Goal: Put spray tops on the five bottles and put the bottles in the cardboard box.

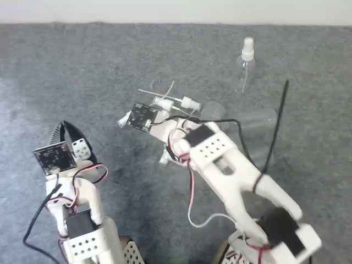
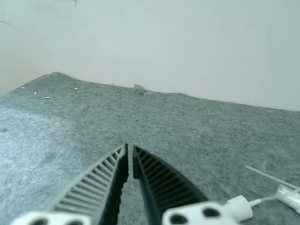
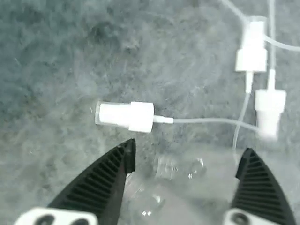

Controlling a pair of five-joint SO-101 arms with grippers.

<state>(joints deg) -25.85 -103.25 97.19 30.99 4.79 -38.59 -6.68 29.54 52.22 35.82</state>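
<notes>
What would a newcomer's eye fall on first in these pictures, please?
Likely the right hand, open over a clear bottle lying on the grey mat, loose spray tops beside it. Then the one capped bottle standing upright farther back, and the left hand, shut and empty, off to the left.

Partly hidden behind the right arm (image 1: 231,165), faint clear bottles (image 1: 258,118) at 3 o'clock of the spray tops (image 1: 190,103), outlines blurred, count untellable

White spray tops (image 3: 125,116), clear bottle (image 1: 245,74), mottled grey mat (image 1: 82,71), black ribbed jaws
</notes>
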